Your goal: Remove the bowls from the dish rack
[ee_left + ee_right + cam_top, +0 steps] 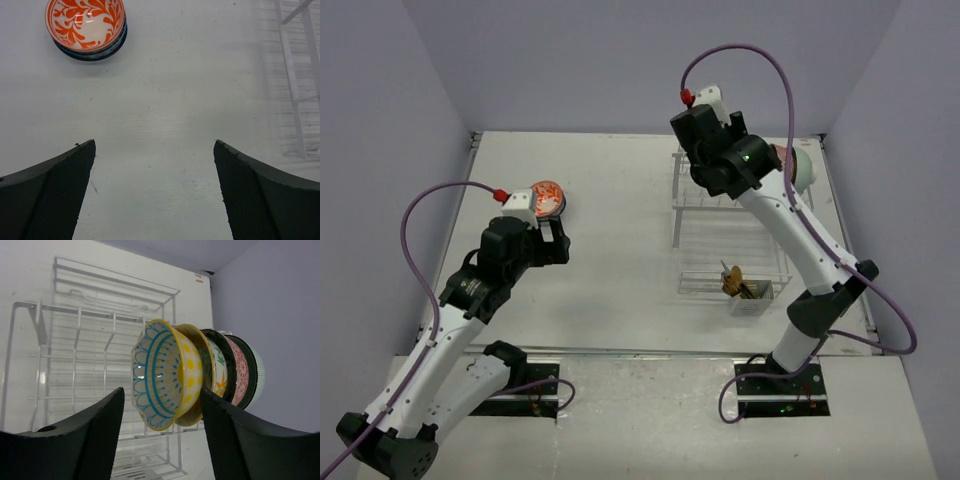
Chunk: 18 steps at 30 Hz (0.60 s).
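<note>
Bowls (pixel 240 370) left to unload: several stand on edge in a tight row at the far right end of the dish rack (pixel 75 360), packed face to back. Front one, the yellow bowl (pixel 165 375) w/ blue-teal pattern inside, looks like the target. Right gripper (pixel 161 392) sits at that end of the rack, fingers apart, near the yellow bowl. In its wrist view the left-hand pad is clear of the bowl, can't tell if the right-hand one touches it; nothing clamped. So step in hand, imo: lining up the grasp on bowl no. 3.

Two are out already: orange bowl (pixel 86 22) nested on a dark blue bowl (pixel 90 54), on the table (pixel 165 90) well left of the rack. Left gripper (pixel 154 145) hovers just in front of that stack, fingers wide apart, empty.

Next move prob needs: close on the yellow bowl's wall, then lift up and away from the rack w/o dragging its neighbour, since they sit so tight.
</note>
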Each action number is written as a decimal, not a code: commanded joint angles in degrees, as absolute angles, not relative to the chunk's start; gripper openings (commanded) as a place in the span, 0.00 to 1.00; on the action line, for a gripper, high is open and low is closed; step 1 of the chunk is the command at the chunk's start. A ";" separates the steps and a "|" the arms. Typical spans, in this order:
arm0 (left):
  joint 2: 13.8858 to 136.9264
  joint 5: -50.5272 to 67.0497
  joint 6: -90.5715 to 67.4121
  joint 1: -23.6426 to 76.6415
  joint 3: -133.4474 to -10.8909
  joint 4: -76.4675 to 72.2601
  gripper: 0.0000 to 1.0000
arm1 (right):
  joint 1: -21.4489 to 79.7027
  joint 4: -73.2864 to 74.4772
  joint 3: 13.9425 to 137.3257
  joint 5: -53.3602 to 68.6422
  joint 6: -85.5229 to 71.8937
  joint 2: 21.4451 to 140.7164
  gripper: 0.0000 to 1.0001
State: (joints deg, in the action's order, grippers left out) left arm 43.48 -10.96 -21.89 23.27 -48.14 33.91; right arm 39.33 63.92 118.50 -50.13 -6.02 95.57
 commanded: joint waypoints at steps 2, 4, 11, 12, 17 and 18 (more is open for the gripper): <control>44.21 -9.76 -20.04 23.03 -46.49 30.32 1.00 | 39.81 68.37 121.82 -59.76 -3.69 100.10 0.58; 44.03 -9.15 -19.60 23.03 -46.06 29.62 1.00 | 39.81 68.47 120.94 -61.08 -3.52 100.81 0.58; 44.21 -5.37 -18.90 23.03 -45.62 28.74 1.00 | 39.82 62.77 115.32 -65.12 1.13 99.06 0.52; 44.03 -5.10 -18.90 23.03 -45.53 28.74 1.00 | 39.99 62.58 114.79 -65.21 1.58 98.70 0.52; 43.51 -4.57 -18.72 23.03 -45.18 28.48 1.00 | 39.90 59.79 113.65 -65.65 4.03 97.91 0.52; 43.51 -4.48 -18.72 23.03 -45.26 28.39 1.00 | 39.90 58.20 111.90 -65.83 5.00 97.82 0.52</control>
State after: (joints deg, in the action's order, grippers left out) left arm 44.14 -5.89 -20.25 23.27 -45.63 30.83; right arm 39.75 63.48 113.54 -62.61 1.39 101.16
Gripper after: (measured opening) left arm 0.997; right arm 0.527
